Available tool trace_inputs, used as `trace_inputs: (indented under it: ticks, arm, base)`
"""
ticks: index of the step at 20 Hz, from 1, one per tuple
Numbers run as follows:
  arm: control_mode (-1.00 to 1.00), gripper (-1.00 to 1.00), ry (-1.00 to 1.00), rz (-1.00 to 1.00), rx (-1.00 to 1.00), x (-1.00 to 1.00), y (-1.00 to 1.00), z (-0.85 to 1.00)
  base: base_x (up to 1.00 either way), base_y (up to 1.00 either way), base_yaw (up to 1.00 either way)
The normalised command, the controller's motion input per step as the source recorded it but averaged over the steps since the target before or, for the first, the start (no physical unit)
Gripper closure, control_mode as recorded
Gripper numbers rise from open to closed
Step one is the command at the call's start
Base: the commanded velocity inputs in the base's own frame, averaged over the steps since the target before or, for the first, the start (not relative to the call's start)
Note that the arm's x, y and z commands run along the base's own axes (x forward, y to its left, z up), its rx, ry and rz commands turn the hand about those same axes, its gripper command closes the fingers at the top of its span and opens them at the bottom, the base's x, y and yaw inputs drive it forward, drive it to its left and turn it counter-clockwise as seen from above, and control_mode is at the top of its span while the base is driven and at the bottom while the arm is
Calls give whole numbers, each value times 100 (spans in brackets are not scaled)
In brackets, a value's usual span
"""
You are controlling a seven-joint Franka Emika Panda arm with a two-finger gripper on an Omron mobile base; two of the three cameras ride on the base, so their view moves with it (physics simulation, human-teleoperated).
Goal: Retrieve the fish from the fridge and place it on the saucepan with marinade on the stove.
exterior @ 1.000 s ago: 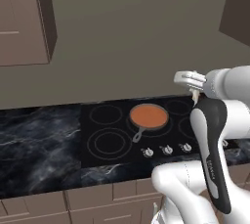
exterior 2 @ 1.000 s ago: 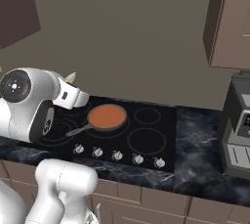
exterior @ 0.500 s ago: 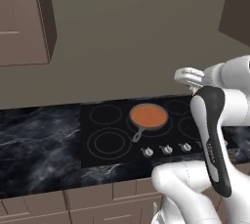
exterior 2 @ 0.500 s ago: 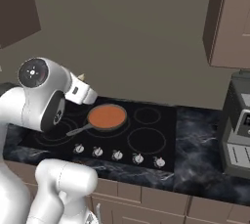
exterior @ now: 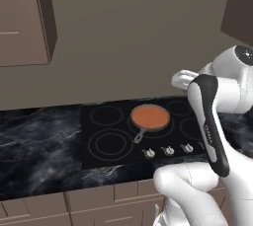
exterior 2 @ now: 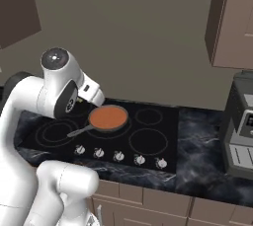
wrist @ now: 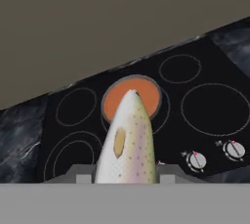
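Note:
My gripper (wrist: 126, 173) is shut on the fish (wrist: 128, 140), a pale speckled body that juts forward between the fingers. In the hand view its tip overlaps the saucepan (wrist: 131, 96), whose orange-brown marinade lies well below on the black stove (wrist: 215, 101). From the base views the hand (exterior: 182, 78) (exterior 2: 93, 93) hangs above the cooktop, just beside the saucepan (exterior: 149, 117) (exterior 2: 107, 117) on the middle ring of the stove (exterior: 111, 143) (exterior 2: 148, 141). The pan's thin handle points toward the knobs. The fridge is out of view.
Silver knobs (exterior 2: 118, 156) line the stove's front edge. Dark marble counter (exterior: 39, 141) runs to the left. A grey appliance (exterior 2: 242, 131) stands on the counter at the right. Brown wall cabinets hang at the upper left (exterior: 24, 18) and upper right (exterior 2: 232, 18).
The arm's elbow has risen and swung forward, and the hand with the fish has edged closer to the pan. The pan and stove have not moved.

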Motion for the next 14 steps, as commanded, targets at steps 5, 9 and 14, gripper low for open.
trace_inputs:
  ticks: [5, 9, 14]
  arm:
    - [-100, 100, 4, 1, 0, 25, 0, -68]
    - [-100, 100, 10, 0, 0, 48, 0, -52]
    - [-100, 100, 19, 0, 0, 66, 0, -38]
  base:
    - [0, 0, 0]
    - [0, 0, 0]
    - [0, 0, 0]
